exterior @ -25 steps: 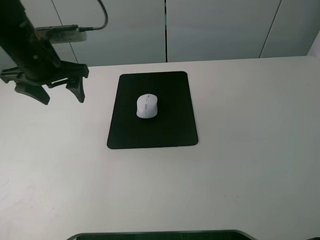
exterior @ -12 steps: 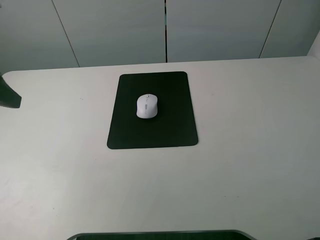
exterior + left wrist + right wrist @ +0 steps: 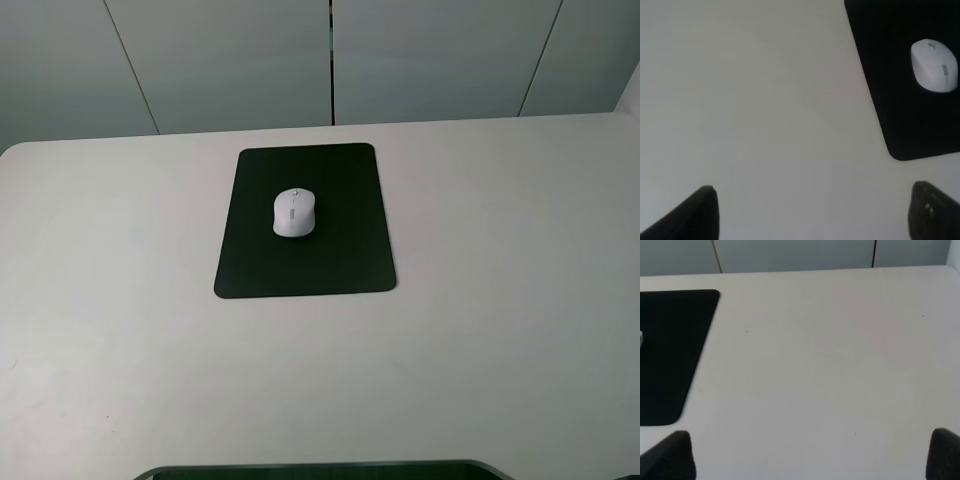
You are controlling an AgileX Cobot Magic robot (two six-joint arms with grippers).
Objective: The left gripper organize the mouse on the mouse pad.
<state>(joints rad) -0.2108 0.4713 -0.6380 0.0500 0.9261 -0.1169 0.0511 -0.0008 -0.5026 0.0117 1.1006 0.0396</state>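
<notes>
- The left gripper [image 3: 812, 212] is showing only in its own wrist view, as two black fingertips [image 3: 692, 215] standing wide apart with nothing between them, hanging over bare table.
- The right gripper [image 3: 810, 455] is likewise showing two black fingertips [image 3: 667, 455] spread wide, holding nothing, over bare tabletop.
- Neither arm is appearing in the high exterior view.
- Counting: there is one mouse [image 3: 294, 212], one mouse pad [image 3: 340, 260] and one table [image 3: 500, 300].
- The mouse is sitting on the mouse pad, a little toward the pad's far edge and slightly left of its middle, with black surface showing all around it; its grey wheel strip is running along the pad's long direction.
- In the left wrist view the mouse [image 3: 935, 66] is lying well apart from the fingertips, and a rounded corner of the mouse pad [image 3: 895, 100] is coming near the fingertip on that side without touching it.
- In the right wrist view a sliver of the mouse [image 3: 641, 339] is barely peeking in at the picture's edge, on the mouse pad [image 3: 670, 340].
- The pad is lying flat on the pale table, its far edge close to the table's back edge, with broad open tabletop to its left, right and front.
- Grey wall panels [image 3: 230, 60] are standing behind the table.
- A dark curved edge [image 3: 320, 468] is showing at the near side of the high view; what it belongs to I cannot tell.
</notes>
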